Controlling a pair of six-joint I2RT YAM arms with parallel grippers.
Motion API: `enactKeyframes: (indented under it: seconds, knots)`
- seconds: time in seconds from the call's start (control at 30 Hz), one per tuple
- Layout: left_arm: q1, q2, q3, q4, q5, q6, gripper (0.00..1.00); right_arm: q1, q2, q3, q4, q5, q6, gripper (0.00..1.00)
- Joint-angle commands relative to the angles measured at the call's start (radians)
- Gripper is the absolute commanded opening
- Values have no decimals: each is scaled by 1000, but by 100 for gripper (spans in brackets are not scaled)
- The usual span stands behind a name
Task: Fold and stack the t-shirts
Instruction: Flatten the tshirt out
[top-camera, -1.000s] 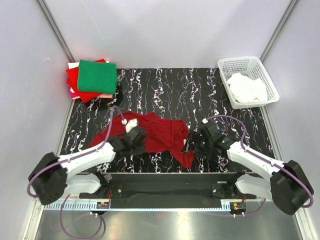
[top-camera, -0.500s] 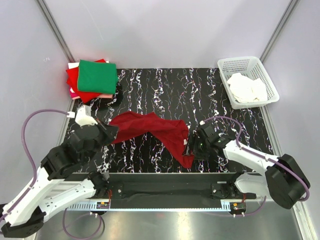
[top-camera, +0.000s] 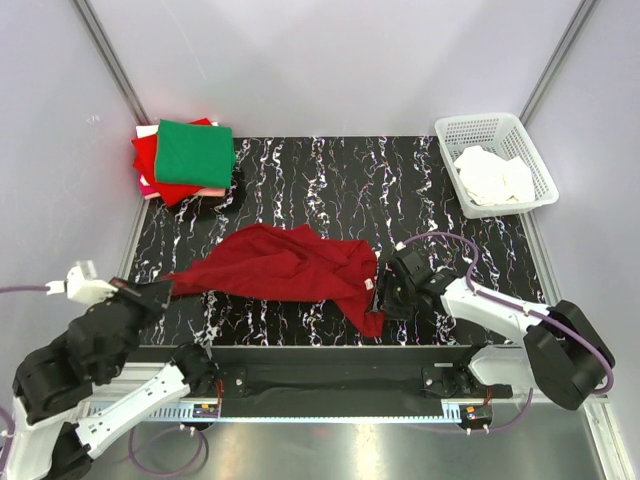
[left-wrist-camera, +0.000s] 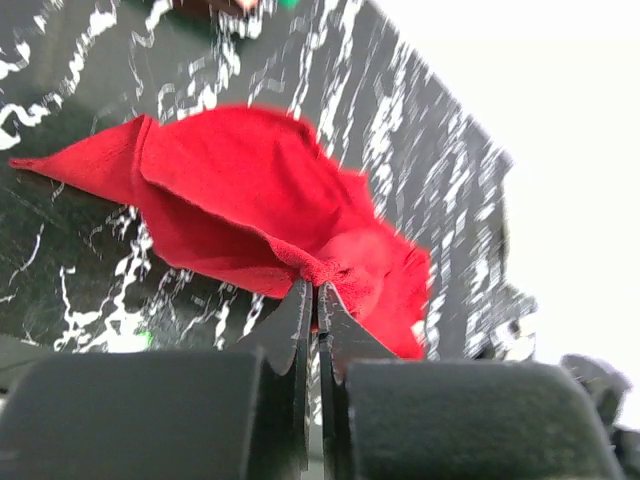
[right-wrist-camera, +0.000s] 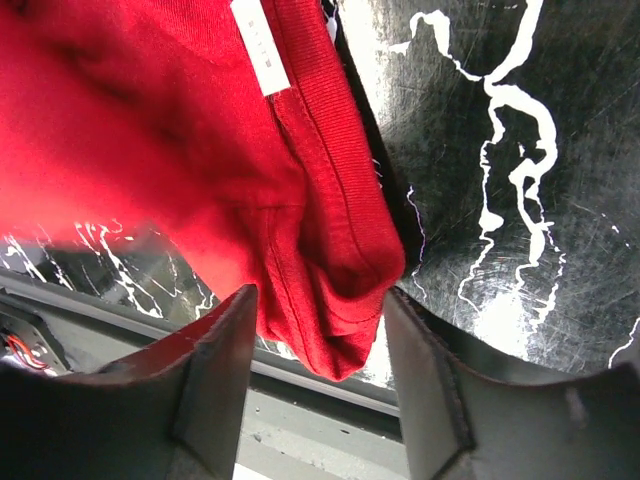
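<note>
Crimson shirt lies on the table, drawn wider leftward than half a second ago | left claw clamped on its left corner, pulled back near-left | right claw apart astride the right hem, barely shifted | folded stack at far-left corner

**Materials and finishes**

Dark crimson red cloth t-shirt: soft matt knit, fine ribbing along the hem, small white woven label. Bench: glossy black top with white marble-like veining, reflective. White plastic lattice basket: smooth, slight sheen. Folded green cloth t-shirt: matt. Left end effector and right end effector: matt black plastic fingers. Near rail: brushed metal.
</note>
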Motion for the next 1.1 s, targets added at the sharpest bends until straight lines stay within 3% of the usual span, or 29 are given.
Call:
enactKeyframes:
  seconds: [0.0,0.37,0.57,0.8,0.93,1.07]
  knots:
    - [-2,-49,14,-144,-115,-62,3,16,12,44,17,31,4,58]
    - [-2,-112,50,-243,-169,-67,3,20,-10,45,7,39,-2,52]
    - [-5,-218,33,-243,-192,-40,6,43,-53,149,-78,116,-42,57]
    - [-28,-171,33,-197,-177,35,7,49,138,271,-146,108,-79,75]
    - [-30,-114,22,-135,-129,103,8,49,221,379,-170,145,-128,76]
    - [-30,-47,17,-88,-94,180,10,49,314,546,-201,136,-174,70]
